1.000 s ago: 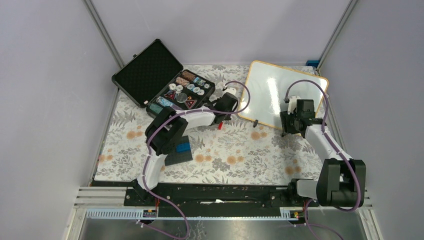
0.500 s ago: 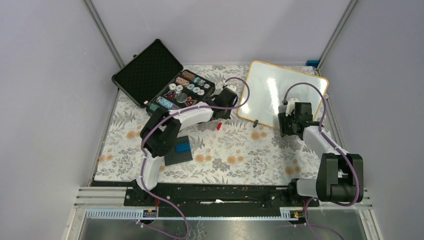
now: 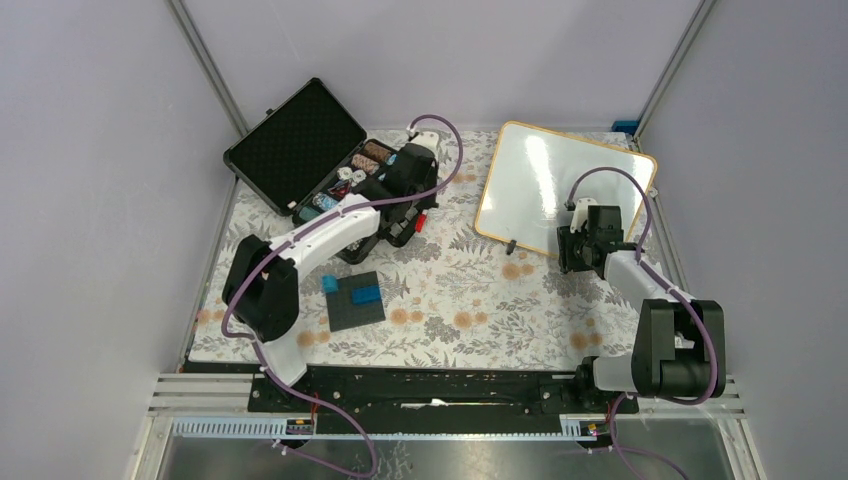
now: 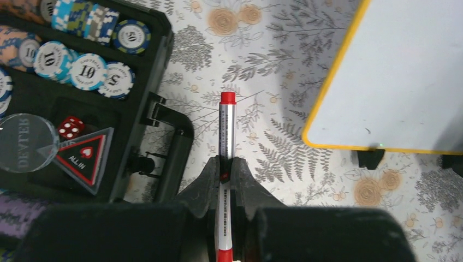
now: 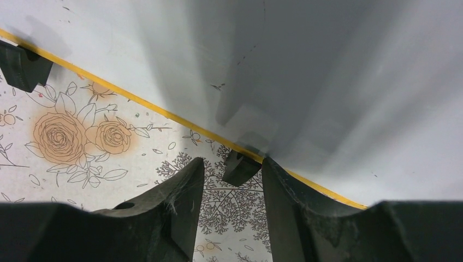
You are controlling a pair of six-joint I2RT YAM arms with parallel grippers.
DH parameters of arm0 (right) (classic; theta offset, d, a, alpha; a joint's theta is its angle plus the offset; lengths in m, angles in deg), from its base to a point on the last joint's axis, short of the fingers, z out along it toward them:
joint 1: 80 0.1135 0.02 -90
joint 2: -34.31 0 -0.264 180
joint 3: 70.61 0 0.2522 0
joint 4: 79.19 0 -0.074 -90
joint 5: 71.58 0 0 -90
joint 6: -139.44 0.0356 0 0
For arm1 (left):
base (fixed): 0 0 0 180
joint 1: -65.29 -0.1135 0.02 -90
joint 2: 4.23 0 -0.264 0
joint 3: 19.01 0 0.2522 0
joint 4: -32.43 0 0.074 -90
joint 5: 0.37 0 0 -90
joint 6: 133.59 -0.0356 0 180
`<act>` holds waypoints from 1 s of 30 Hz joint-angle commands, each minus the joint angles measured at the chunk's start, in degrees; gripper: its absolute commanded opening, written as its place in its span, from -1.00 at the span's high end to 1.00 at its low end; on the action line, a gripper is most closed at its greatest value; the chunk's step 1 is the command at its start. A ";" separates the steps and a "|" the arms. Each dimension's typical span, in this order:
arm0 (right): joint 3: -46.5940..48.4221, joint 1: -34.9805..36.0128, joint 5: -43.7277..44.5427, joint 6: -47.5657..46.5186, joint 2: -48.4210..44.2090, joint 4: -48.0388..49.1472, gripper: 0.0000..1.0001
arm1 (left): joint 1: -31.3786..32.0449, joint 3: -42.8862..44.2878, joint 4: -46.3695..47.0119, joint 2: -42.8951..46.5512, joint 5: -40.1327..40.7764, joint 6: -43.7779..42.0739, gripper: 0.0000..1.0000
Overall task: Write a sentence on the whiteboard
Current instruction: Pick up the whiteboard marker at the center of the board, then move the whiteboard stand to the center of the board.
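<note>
**Mia:** Who has the pen?

**Tom:** The left end effector [image 4: 227, 161] is pinching the red marker [image 4: 227, 128] tight around its middle. One red end sticks out in front of it.

**Mia:** Where is the whiteboard?

**Tom:** The whiteboard [image 4: 393, 71] is ahead of that end effector and off to its right. The marker is not touching it. It has no words on it yet.

**Mia:** And the other arm?

**Tom:** The right end effector [image 5: 232, 165] has its fingers spread. A little black foot [image 5: 240, 168] of the board sits between them, right under the yellow edge.

**Mia:** So how does it do this bit well?

**Tom:** I think the right one should close softly on that foot, so the board cannot slide on the desk [image 3: 450, 290]. The left one should swing the marker to its right, away from the black case [image 4: 164, 52] on its left side. Then it should come down over the white part.

**Mia:** Is the marker ready to write?

**Tom:** I cannot tell if that red end is a cap. If it is, it must come off first. Then it should press lightly and start near a top corner, so all the words fit.
</note>
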 commanded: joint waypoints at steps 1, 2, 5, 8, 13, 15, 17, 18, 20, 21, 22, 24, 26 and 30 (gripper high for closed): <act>-0.40 -0.03 1.70 2.04 0.05 2.20 0.01 | -1.35 -0.60 0.25 2.33 -1.83 1.31 1.00; -0.32 -0.08 1.97 2.29 0.24 2.19 0.01 | -1.48 -0.68 0.31 2.54 -2.02 1.42 1.00; 0.16 -0.09 2.66 2.64 1.12 1.94 0.03 | -1.77 -0.78 0.36 2.67 -2.27 1.51 1.00; 0.73 -0.09 3.15 2.96 2.35 2.04 0.10 | -2.32 -0.84 0.34 2.75 -2.60 1.78 1.00; 2.30 -0.10 4.44 3.71 5.30 0.96 0.22 | -4.29 0.76 -0.44 3.58 -3.68 2.23 1.00; 2.46 -0.09 4.41 3.74 5.61 0.81 0.33 | -5.27 1.09 -0.58 4.49 -3.80 2.24 1.00; 2.46 -0.07 3.91 3.29 5.51 0.89 0.47 | -5.84 1.02 -0.82 5.38 -4.09 2.16 1.00; 2.52 -0.04 3.69 2.93 5.49 0.86 0.54 | -6.22 0.93 -1.03 5.91 -4.22 2.10 1.00; 2.61 -0.06 2.73 1.89 5.54 1.18 0.72 | -7.02 0.67 -1.45 6.90 -4.68 1.99 1.00; 2.66 -0.07 1.78 1.18 5.65 1.26 0.83 | -7.52 0.53 -1.64 7.36 -4.86 2.05 1.00; 2.90 -0.02 0.56 0.42 5.76 1.18 0.96 | -8.20 0.38 -1.82 7.80 -5.16 2.25 1.00; 3.44 0.19 -2.13 -1.17 6.14 0.41 1.00 | -9.78 -0.14 -2.32 8.86 -6.11 2.65 1.00; 3.87 0.85 -3.00 -2.14 6.81 0.12 1.00 | -11.26 -0.46 -2.87 9.64 -6.51 2.77 1.00; 4.37 3.51 -5.54 -3.36 7.76 0.13 1.00 | -13.93 -1.75 -3.00 11.95 -6.94 2.77 1.00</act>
